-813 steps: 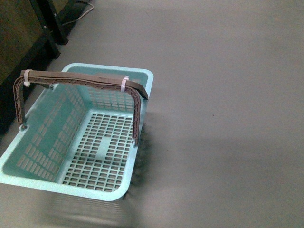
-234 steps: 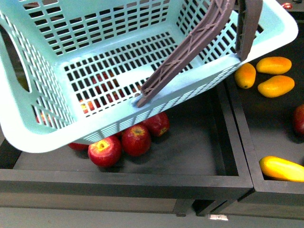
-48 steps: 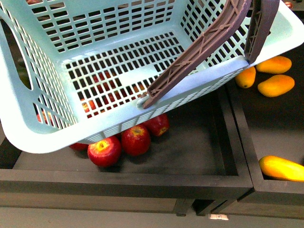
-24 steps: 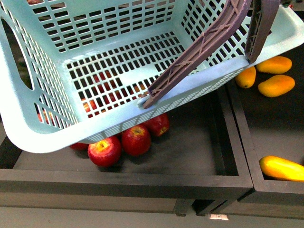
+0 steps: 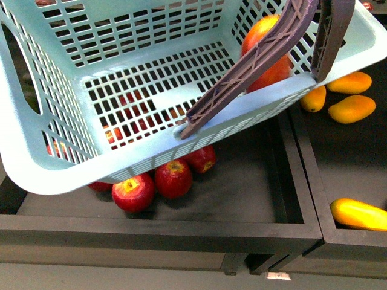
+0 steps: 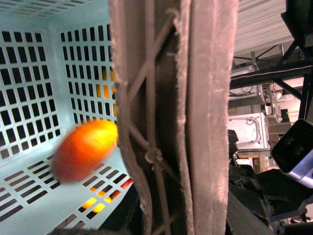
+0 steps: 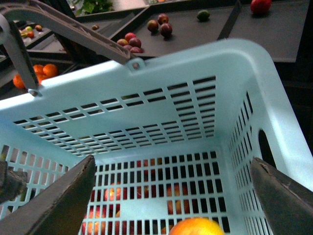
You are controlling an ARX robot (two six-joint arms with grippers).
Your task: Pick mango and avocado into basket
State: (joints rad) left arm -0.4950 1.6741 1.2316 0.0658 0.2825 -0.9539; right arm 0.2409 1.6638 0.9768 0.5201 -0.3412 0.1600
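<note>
The turquoise basket [image 5: 151,151] hangs tilted above the fruit trays and fills most of the front view. My left gripper is shut on its brown handles [image 6: 171,122], which hide the fingers in the left wrist view. The red-orange mango [image 5: 266,48] is inside the basket by a far corner, partly behind a handle [image 5: 254,63], and is blurred in the left wrist view [image 6: 85,149]. My right gripper [image 7: 168,200] is open above the basket [image 7: 195,58], with the mango [image 7: 198,226] below its spread fingers. A small green fruit [image 7: 203,15] lies on a far tray, too small to call the avocado.
Red apples [image 5: 172,178] lie in the dark tray [image 5: 290,229] under the basket. Yellow mangoes [image 5: 351,109] sit in the tray to the right, one [image 5: 357,214] near the front. Dark fruits [image 7: 161,27], oranges [image 7: 41,73] and a red fruit [image 7: 260,6] lie on farther trays.
The mango has appeared inside the basket, which was empty half a second ago. The basket has hardly shifted since then.
</note>
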